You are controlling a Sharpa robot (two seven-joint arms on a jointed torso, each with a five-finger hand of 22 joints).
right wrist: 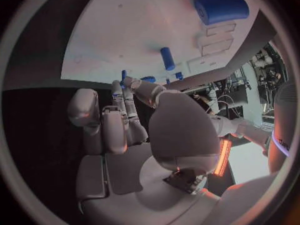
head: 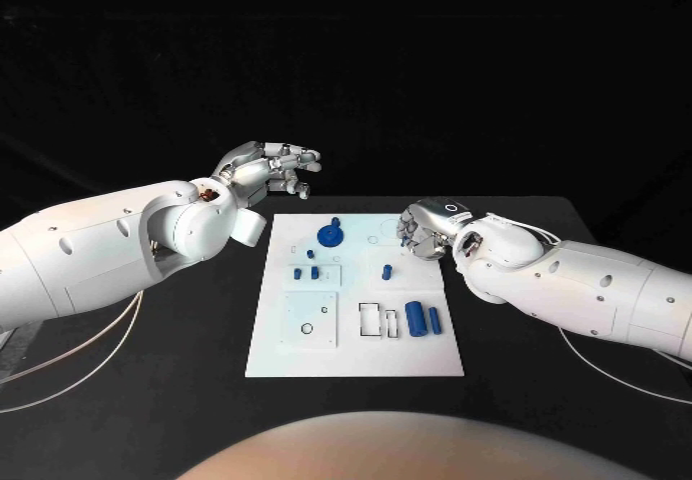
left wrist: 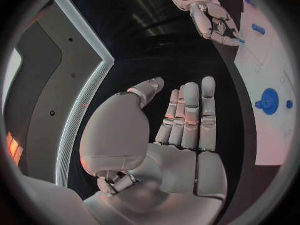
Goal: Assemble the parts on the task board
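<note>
The white task board (head: pixel 283 352) lies mid-table with blue parts on it. A round disc part (head: pixel 332 236) sits near the far edge, small pegs (head: pixel 307 271) stand left of centre, and one peg (head: pixel 387 270) stands alone. Two cylinders (head: pixel 423 319) lie at the right. My left hand (head: pixel 274 168) hovers above the table beyond the board's far left corner, fingers loosely bent, holding nothing. My right hand (head: pixel 426 228) hangs over the board's far right edge, fingers curled downward (left wrist: pixel 215 22). A small blue speck shows by its fingertips; whether it is held is unclear.
Rectangular outlines and a raised square plate (head: pixel 309 320) mark the board's near half. Black table surrounds the board on all sides. Pale cables (head: pixel 87 350) trail under the left arm, and another (head: pixel 606 365) under the right arm.
</note>
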